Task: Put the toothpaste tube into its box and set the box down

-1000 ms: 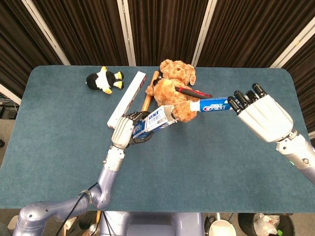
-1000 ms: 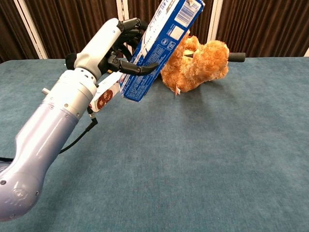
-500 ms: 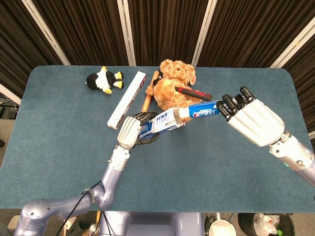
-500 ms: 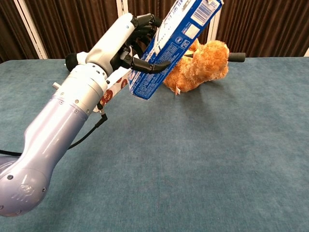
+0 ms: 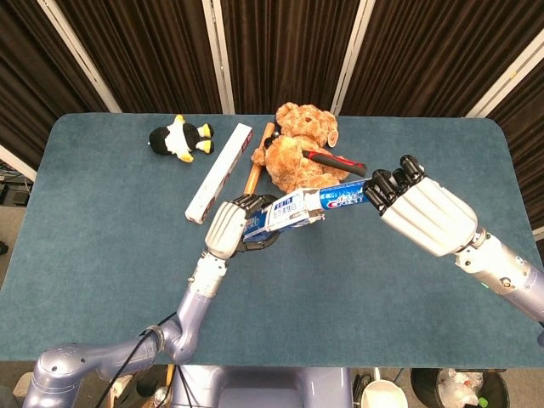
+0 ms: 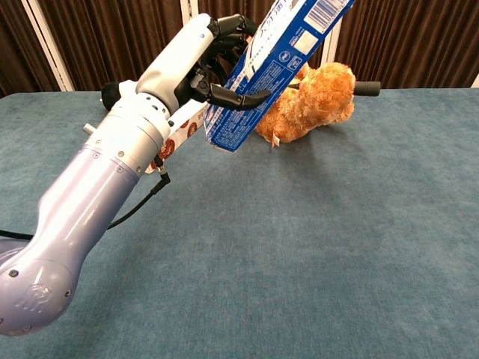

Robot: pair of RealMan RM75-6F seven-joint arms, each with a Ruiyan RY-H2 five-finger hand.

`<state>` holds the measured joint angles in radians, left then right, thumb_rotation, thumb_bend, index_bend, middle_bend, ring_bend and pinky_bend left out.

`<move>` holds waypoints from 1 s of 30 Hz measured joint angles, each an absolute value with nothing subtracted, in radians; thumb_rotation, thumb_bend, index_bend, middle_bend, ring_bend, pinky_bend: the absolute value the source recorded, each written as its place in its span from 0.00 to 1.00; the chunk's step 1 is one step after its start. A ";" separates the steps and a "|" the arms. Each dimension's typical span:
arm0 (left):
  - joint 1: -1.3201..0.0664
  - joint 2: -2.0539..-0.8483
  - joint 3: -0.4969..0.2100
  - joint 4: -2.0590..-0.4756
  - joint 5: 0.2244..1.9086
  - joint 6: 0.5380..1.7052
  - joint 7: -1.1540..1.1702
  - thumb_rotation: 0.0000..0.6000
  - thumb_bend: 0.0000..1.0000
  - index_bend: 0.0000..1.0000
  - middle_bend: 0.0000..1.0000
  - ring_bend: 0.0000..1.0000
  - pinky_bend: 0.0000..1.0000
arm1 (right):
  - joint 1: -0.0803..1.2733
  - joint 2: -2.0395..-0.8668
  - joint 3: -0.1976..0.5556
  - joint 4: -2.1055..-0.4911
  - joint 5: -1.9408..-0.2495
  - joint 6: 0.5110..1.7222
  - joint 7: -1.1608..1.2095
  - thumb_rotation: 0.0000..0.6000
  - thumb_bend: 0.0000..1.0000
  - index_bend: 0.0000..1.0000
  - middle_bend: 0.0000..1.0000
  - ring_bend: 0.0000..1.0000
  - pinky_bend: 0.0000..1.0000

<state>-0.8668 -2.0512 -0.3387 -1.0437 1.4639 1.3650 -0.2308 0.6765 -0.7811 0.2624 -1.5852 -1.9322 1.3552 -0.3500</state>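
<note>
My left hand (image 5: 234,225) grips the blue and white toothpaste box (image 5: 285,212) above the table, its open end toward my right hand. In the chest view the same left hand (image 6: 217,52) holds the box (image 6: 273,71) tilted up, with its top running out of frame. My right hand (image 5: 416,208) holds the toothpaste tube (image 5: 340,197) by its tail with the fingertips. The tube's front end is at or just inside the box's open end. The right hand is out of the chest view.
A brown teddy bear (image 5: 297,153) lies behind the box with a red-handled hammer (image 5: 331,159) across it. A long white box (image 5: 219,172), a wooden stick (image 5: 255,166) and a penguin toy (image 5: 180,138) lie at the back left of the blue table (image 5: 102,255).
My right hand moved left, bringing the tube to the box's open end. My left hand shifted slightly right and raised the box's open end.
</note>
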 measured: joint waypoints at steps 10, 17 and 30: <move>-0.874 -2.052 -0.346 -1.054 1.452 1.350 -0.212 1.00 0.37 0.31 0.45 0.41 0.50 | 0.689 -0.781 0.254 -1.575 -1.977 1.355 -0.372 1.00 0.39 0.66 0.73 0.69 0.52; -0.888 -2.043 -0.359 -1.085 1.446 1.336 -0.174 1.00 0.37 0.31 0.45 0.41 0.50 | 0.703 -0.776 0.241 -1.551 -2.015 1.339 -0.392 1.00 0.39 0.66 0.73 0.69 0.52; -0.925 -2.058 -0.377 -1.102 1.437 1.311 -0.143 1.00 0.37 0.31 0.45 0.41 0.50 | 0.727 -0.779 0.238 -1.546 -2.046 1.333 -0.417 1.00 0.39 0.66 0.73 0.69 0.52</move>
<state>-0.9252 -2.0576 -0.3770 -1.1025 1.4373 1.3110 -0.1430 0.7274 -0.7786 0.2382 -1.5465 -2.0464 1.3328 -0.4173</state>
